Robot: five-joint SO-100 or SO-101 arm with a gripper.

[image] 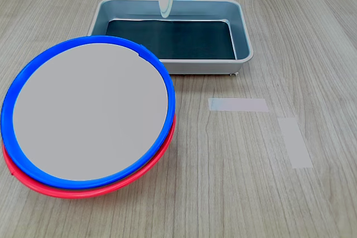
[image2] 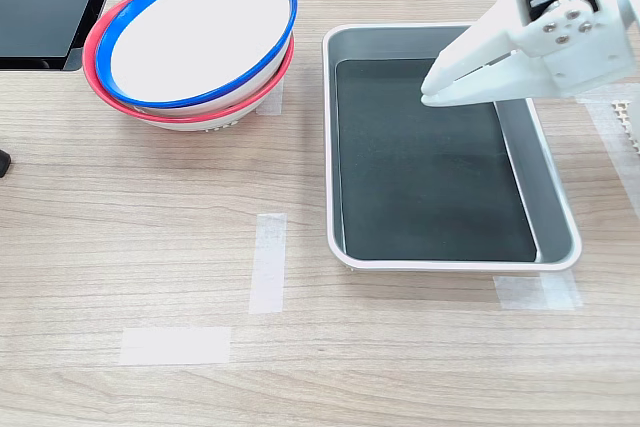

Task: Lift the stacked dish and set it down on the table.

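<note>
White plastic jaws [image2: 430, 94] are closed together, gripping nothing, poised above the grey metal tray [image2: 555, 209] with its dark liner. Well apart from the jaws, the blue-rimmed dish [image2: 200, 32] sits nested on top of the red-rimmed dish [image2: 100, 47] on the wood-grain table [image2: 120, 217]. Pale tape strips [image2: 268, 262] lie on the table beside the tray.

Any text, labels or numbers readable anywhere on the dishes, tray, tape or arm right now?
None readable in either exterior view.
Blue dish, red dish, tray: no markings.
Tape strips: blank.
Arm and pincer: plain white, no label showing.
</note>
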